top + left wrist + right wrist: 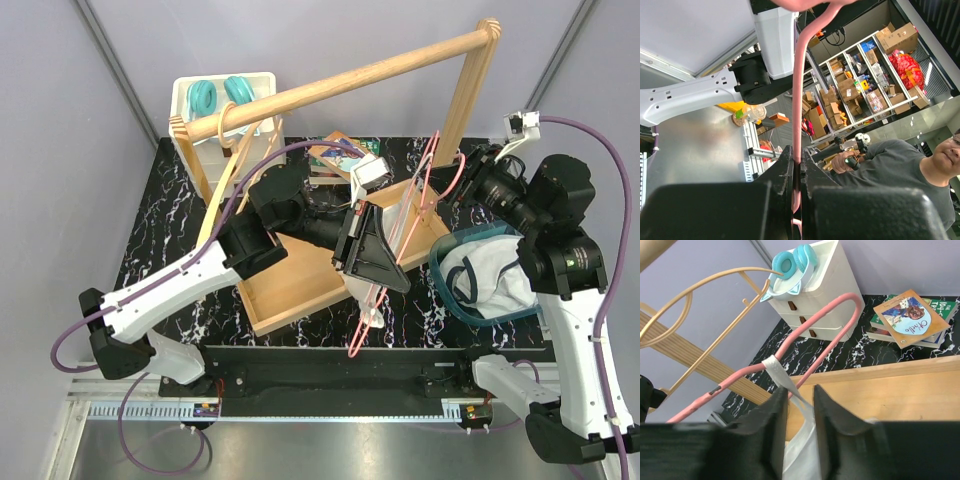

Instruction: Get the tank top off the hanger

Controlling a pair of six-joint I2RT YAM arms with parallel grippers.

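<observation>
A pink hanger [425,190] slants over the wooden base, from the rack's right post down to the table's front edge. My left gripper [375,262] is shut on its thin pink wire [797,90], which runs up from between the closed jaws [797,155]. In the right wrist view the white tank top's strap [774,367] loops over the pink hanger [825,315]. Its fabric [802,455] hangs down between my right gripper's [800,395] fingers. Those jaws stand a little apart around the strap. In the top view the right gripper [465,185] is at the hanger's upper end.
A wooden garment rack [350,75] stands on a wooden base [290,290], with a gold hanger [235,130] on its rod. Right of the base is a teal basket [440,270] of white clothes. Behind are a white drawer unit [190,120] with teal headphones [220,92], and books [335,155].
</observation>
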